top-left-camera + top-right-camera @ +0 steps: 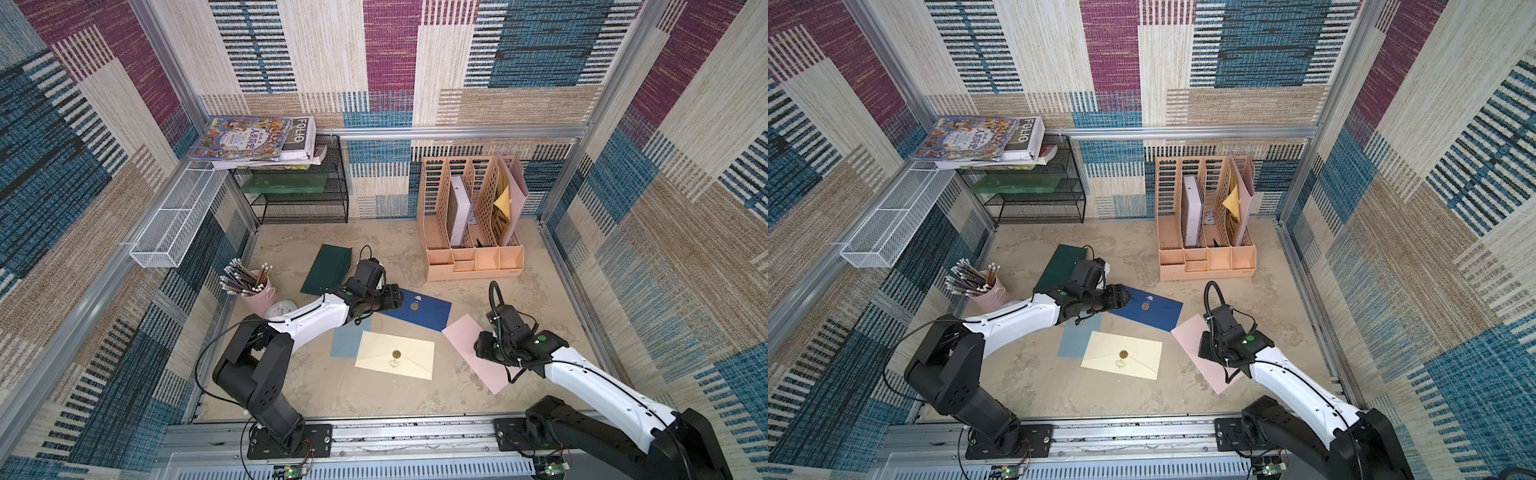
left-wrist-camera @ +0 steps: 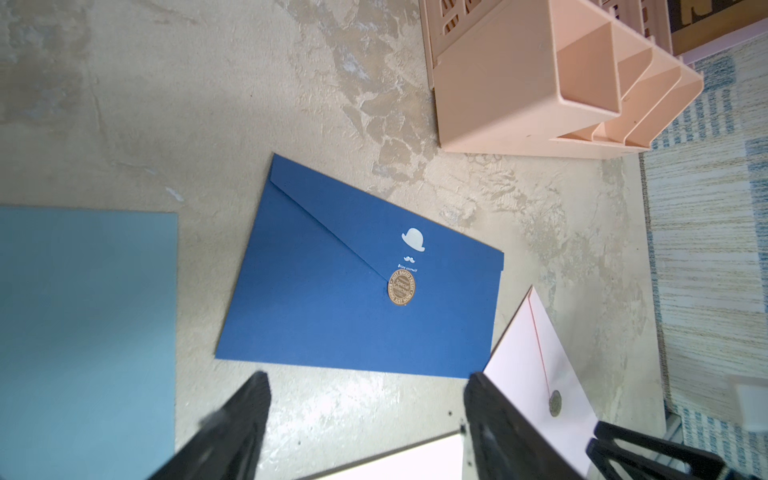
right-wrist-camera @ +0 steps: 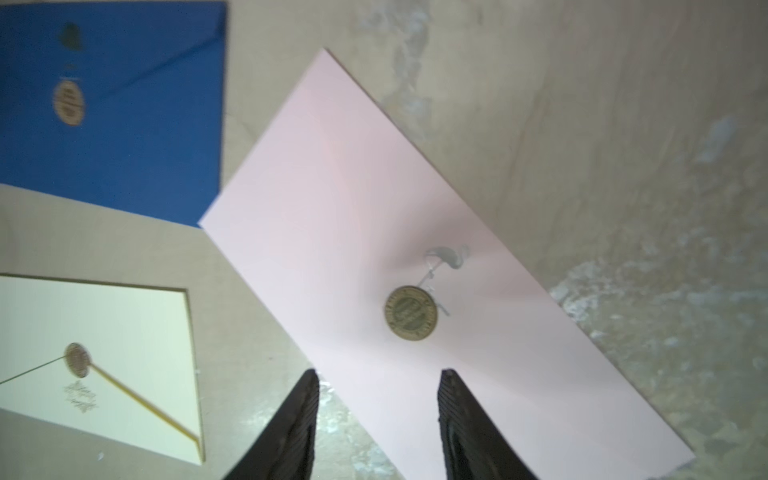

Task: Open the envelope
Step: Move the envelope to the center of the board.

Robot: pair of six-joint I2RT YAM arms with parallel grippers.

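Five envelopes lie flat on the table (image 1: 340, 395): a dark green envelope (image 1: 328, 268) toward the rear, a blue envelope (image 2: 361, 286) in the middle, a light blue envelope (image 1: 347, 338) partly under the left arm, a cream envelope (image 1: 395, 354) nearest the front, and a pink envelope (image 3: 395, 257) at the right. The blue, cream and pink ones lie flap side up, each flap closed under a round gold seal; the seal (image 2: 402, 287) on the blue one sits below a white hat print, and the seal (image 3: 411, 313) on the pink one is beside a bird print. The left gripper (image 2: 365, 415) hangs over the near edge of the blue envelope, its jaws spread wide and empty, touching nothing. The right gripper (image 3: 378, 411) hovers above the pink envelope, close to its seal, jaws apart with nothing between them; whether the fingertips touch the paper cannot be told. The cream envelope overlaps a corner of the light blue one. A peach file organizer (image 1: 471, 220) stands at the back, well apart from the envelopes, and a pink pencil cup (image 1: 257, 293) stands at the left.
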